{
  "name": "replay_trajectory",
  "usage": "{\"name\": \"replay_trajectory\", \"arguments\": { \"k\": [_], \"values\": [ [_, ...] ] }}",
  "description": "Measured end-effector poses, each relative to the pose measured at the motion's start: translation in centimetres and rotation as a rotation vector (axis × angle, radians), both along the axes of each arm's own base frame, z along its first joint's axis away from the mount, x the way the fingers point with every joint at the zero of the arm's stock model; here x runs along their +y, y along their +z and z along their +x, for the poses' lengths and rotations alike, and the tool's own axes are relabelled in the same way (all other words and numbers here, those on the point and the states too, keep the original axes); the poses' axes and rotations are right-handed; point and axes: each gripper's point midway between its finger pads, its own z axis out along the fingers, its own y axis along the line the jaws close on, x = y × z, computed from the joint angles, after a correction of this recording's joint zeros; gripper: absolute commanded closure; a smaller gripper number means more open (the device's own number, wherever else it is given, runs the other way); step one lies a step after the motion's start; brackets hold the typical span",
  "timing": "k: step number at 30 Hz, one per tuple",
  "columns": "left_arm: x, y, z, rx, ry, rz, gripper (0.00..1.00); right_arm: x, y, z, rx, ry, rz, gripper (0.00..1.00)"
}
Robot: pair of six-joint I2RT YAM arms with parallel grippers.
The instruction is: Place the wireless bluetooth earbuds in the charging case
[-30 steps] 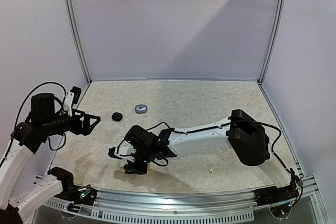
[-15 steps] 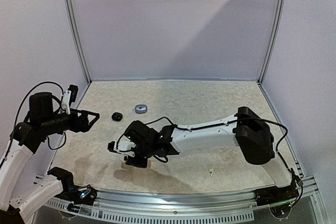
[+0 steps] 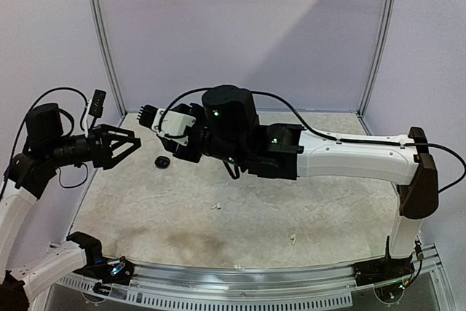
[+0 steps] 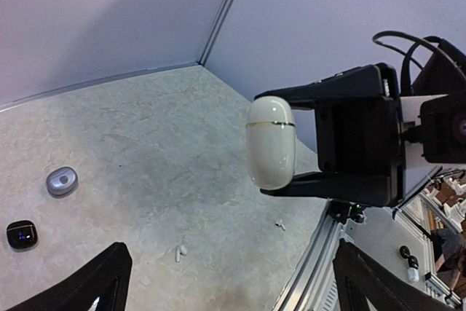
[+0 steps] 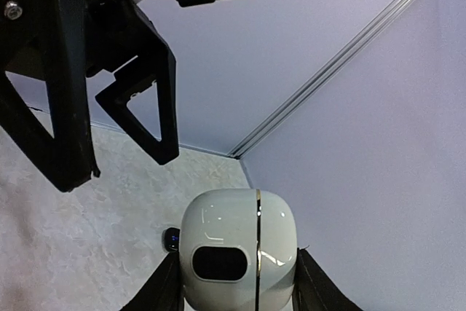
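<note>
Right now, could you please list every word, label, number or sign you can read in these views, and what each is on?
None can be read.
The white case shows only a dark oval patch and a thin seam line.
The black case shows a bluish glint, too small to read.

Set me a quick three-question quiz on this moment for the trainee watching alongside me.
1. True or false: the right fingers hold the white charging case clear of the table.
2. The left fingers are: A) shut on an earbud; B) open and empty; C) shut on the black case.
3. How many white earbuds lie loose on the table in the top view?
Key: 1 true. 2 B. 3 two; the second earbud lies nearer the front edge.
</note>
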Motion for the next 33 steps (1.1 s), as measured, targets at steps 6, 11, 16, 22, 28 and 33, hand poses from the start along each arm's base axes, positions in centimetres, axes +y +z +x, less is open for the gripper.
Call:
{"name": "replay_trajectory", "arguments": {
  "k": [6, 11, 16, 22, 28, 33],
  "values": [
    [-1.5, 1.1, 0.4, 0.044, -0.070, -0.067, 0.12, 0.3, 0.5, -1.1, -0.117, 0.010, -0.038, 0.78],
    [-2.5, 1.5, 0.7, 0.066, -0.106, -0.100, 0.28, 0.8, 0.9, -2.2, -0.171, 0.035, -0.050, 0.78],
    [-3.3, 2.0, 0.5, 0.059, -0.150, -0.115, 0.59, 0.8, 1.0, -2.3, -0.192, 0.042, -0.057, 0.79],
    [-4.2, 3.0, -0.3, 0.019, -0.220, -0.132, 1.00, 0.8, 1.1, -2.2, -0.201, 0.036, -0.057, 0.77],
    [-4.3, 3.3, -0.4, -0.007, -0.235, -0.134, 1.00, 0.7, 1.3, -1.9, -0.201, 0.016, -0.048, 0.07],
    [-4.3, 3.4, -1.1, -0.067, -0.259, -0.108, 1.00, 0.2, 0.2, -1.5, -0.102, 0.026, -0.065, 0.01]
  ]
}}
